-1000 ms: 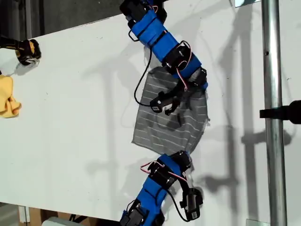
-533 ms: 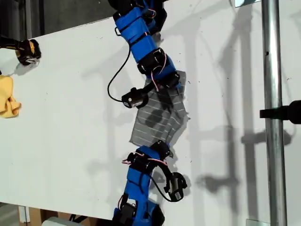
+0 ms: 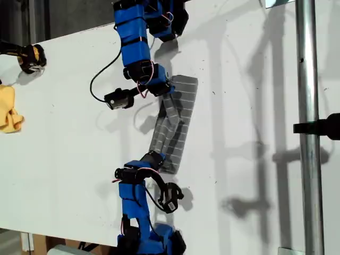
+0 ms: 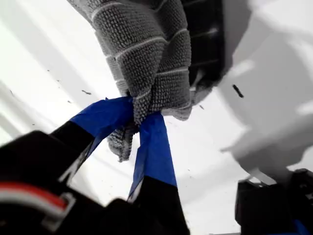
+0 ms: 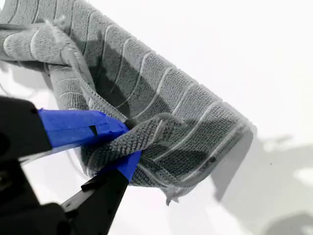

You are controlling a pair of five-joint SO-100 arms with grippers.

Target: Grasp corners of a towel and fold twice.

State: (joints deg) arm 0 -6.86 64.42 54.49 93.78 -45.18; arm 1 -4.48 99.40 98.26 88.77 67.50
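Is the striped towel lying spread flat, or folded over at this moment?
Folded over, mid-fold. The towel is doubled into a narrow strip, while my first gripper and my second gripper each pinch bunched cloth.

towel (image 3: 174, 125) mid-table (image 3: 255, 106) | yellow cloth (image 3: 9, 109) far exterior view's left | pole (image 3: 308, 127) exterior view's right

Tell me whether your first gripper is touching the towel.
Touching. The first wrist view shows my first gripper with both blue-taped jaws pinched on a bunched part of the towel.

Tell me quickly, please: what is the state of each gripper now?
My first gripper: closed on the grey striped square towel.
My second gripper: closed on the same towel.
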